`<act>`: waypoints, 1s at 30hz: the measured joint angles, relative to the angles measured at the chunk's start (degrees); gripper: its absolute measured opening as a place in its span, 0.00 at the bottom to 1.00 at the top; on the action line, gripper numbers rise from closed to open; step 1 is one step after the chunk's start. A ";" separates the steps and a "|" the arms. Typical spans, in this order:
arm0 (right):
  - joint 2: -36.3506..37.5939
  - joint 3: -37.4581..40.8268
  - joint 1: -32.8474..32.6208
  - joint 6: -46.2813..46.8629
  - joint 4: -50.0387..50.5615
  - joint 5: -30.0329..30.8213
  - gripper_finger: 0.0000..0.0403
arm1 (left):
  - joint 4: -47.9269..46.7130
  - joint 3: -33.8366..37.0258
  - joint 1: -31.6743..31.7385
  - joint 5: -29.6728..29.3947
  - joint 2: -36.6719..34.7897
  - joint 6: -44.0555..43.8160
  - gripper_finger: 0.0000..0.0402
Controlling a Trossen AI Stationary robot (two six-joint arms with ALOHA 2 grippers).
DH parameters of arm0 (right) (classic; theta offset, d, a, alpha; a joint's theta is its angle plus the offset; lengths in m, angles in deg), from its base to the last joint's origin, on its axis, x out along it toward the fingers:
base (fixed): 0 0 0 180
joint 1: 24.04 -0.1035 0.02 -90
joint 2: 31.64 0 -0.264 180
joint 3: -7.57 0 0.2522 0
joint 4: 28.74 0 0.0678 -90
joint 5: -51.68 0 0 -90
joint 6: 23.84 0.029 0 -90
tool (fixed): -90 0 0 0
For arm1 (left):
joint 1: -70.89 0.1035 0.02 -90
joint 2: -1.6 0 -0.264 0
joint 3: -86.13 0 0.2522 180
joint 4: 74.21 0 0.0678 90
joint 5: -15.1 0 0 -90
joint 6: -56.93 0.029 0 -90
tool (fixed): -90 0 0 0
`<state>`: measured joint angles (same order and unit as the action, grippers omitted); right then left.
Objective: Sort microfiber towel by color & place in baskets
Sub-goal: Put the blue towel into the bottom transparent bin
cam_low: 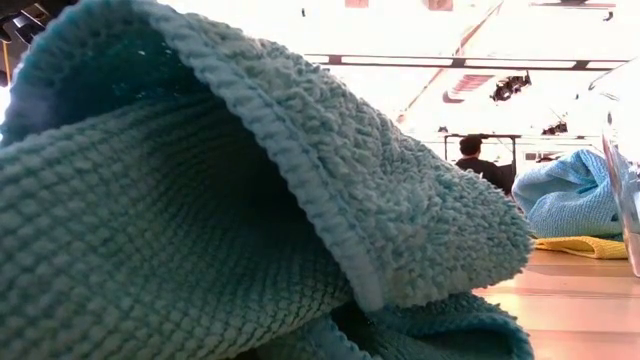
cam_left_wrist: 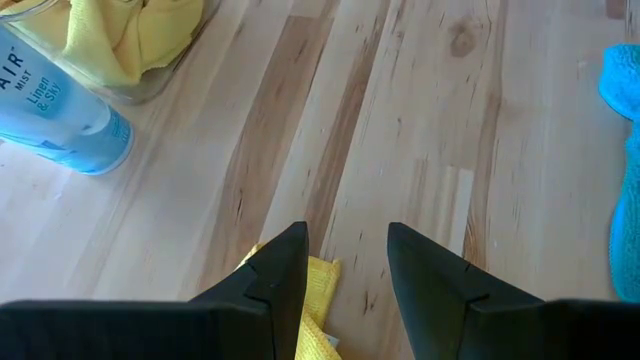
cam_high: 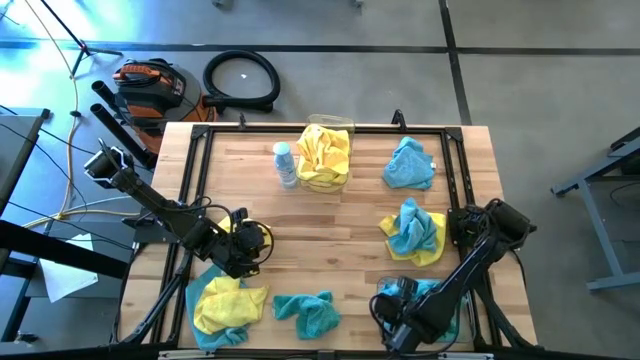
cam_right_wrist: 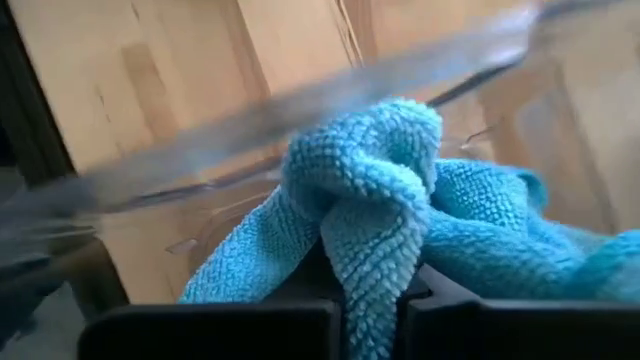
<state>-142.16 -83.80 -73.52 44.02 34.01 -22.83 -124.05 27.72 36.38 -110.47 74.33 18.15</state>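
Dropping step: right gripper [cam_right_wrist: 372, 300], jaws pinched on a teal towel [cam_right_wrist: 385, 200], sits over the near-right clear basket [cam_high: 455, 328]. Next: release inside. Left gripper [cam_left_wrist: 345, 270] idle, jaws apart, empty, near-left.

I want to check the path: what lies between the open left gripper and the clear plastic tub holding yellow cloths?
In the left wrist view, only bare wooden table separates the left gripper from the clear plastic tub; a pale blue spray bottle lies beside it.
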 joint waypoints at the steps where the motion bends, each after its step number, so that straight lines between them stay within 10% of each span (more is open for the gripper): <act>1: 0.01 0.79 0.00 0.86 -0.59 -0.21 0.04 | -0.02 0.00 0.01 0.02 0.00 0.00 0.32; 14: 0.88 -4.56 0.11 0.03 6.79 -3.59 0.30 | -0.02 0.00 0.00 0.01 0.02 0.00 0.32; 30: 2.75 -23.55 -2.75 8.69 37.50 -3.17 0.31 | 0.09 0.00 -0.01 1.25 0.02 -1.95 0.32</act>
<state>-139.41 -107.35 -76.27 52.71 71.51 -26.00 -123.95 27.72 36.37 -109.22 74.35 16.20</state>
